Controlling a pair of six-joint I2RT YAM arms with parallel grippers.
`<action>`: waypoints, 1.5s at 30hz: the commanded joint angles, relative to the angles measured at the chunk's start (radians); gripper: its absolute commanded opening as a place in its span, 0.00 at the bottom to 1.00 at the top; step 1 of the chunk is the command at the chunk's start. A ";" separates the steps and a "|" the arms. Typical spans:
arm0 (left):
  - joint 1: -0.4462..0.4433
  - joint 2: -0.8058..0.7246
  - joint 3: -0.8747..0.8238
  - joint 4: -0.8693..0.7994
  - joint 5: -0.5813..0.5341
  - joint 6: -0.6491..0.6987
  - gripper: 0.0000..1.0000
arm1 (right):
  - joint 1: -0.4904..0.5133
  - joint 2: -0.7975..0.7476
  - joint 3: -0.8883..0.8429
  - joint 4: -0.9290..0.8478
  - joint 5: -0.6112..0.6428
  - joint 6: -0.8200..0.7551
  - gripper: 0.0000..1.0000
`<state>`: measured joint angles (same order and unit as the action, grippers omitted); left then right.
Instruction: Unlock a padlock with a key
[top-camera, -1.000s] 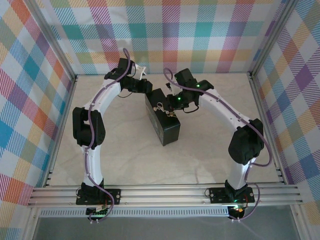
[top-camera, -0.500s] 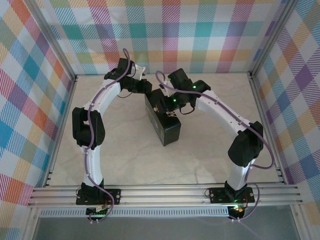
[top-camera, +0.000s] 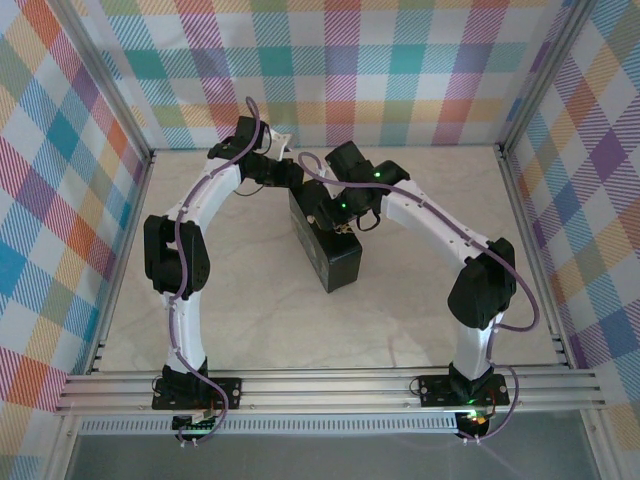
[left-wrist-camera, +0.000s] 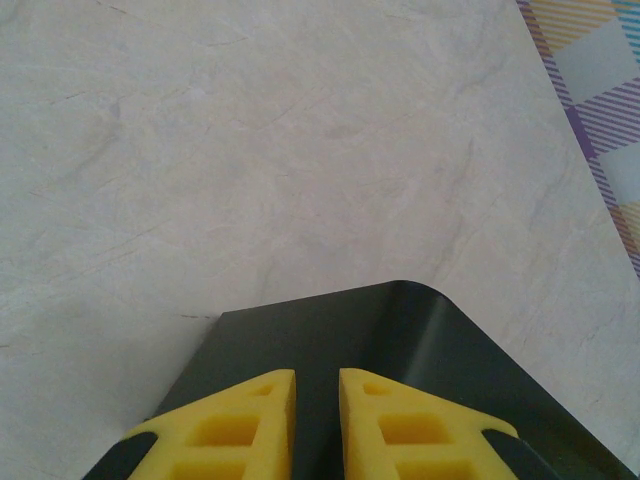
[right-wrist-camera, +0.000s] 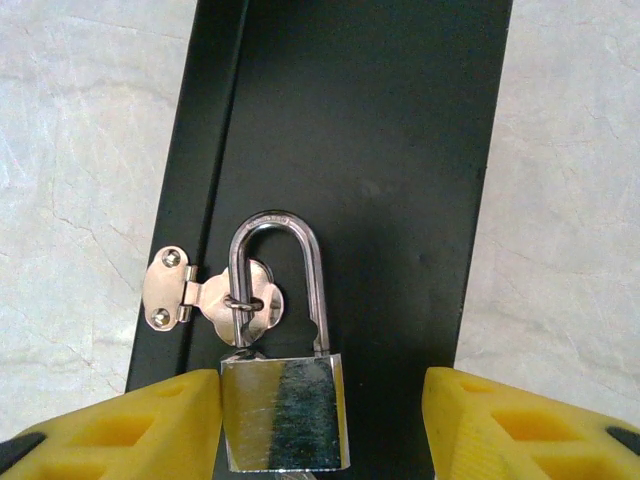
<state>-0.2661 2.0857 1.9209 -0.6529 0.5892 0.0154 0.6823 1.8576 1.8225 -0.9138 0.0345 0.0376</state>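
Since the frame a second before, the right arm (top-camera: 430, 215) had swung leftward, closer over the tin, and its end effector had widened. Padlock (right-wrist-camera: 285, 410) lay flat on the dark face of the tin box (right-wrist-camera: 380, 150). Its shackle looked raised out of the body, with one leg threaded through the silvery hasp (right-wrist-camera: 170, 290) at the tin's edge; judged unlocked. Key not made out; the keyway end of the body lay just inside the bottom of the right wrist view. Right end effector (right-wrist-camera: 322, 400) stood spread astride the lock body, pinching nothing. One yellow finger (right-wrist-camera: 120, 425) was touching or just beside its flank, the other well clear. Left end effector (left-wrist-camera: 317, 385) sat at the tin's far corner, fingers pressed nearly together with a slim slit between; whether it nipped the rim could not be told. Tin rested on the pale marbled desk (right-wrist-camera: 70, 150). Risks noted: closing from this pose would clamp the body off-centre, since one finger would meet it first, and could shove the padlock sideways, twisting the hasp. If the tin was not truly held at its far corner, that push could slide it across the desk. With the keyway unseen, any key insertion would be blind and might jam or slip.
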 joint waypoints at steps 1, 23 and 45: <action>0.001 -0.026 -0.023 -0.081 -0.015 0.001 0.18 | 0.002 -0.029 0.002 -0.017 0.011 -0.029 0.54; 0.001 -0.034 -0.028 -0.086 -0.019 0.003 0.18 | 0.022 0.009 -0.042 -0.030 0.003 -0.048 0.33; -0.009 -0.041 -0.064 -0.079 0.030 0.012 0.17 | -0.219 -0.154 -0.313 0.470 -0.747 0.380 0.27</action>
<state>-0.2661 2.0644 1.8854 -0.6590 0.6106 0.0158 0.4561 1.7199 1.5032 -0.5671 -0.5934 0.3386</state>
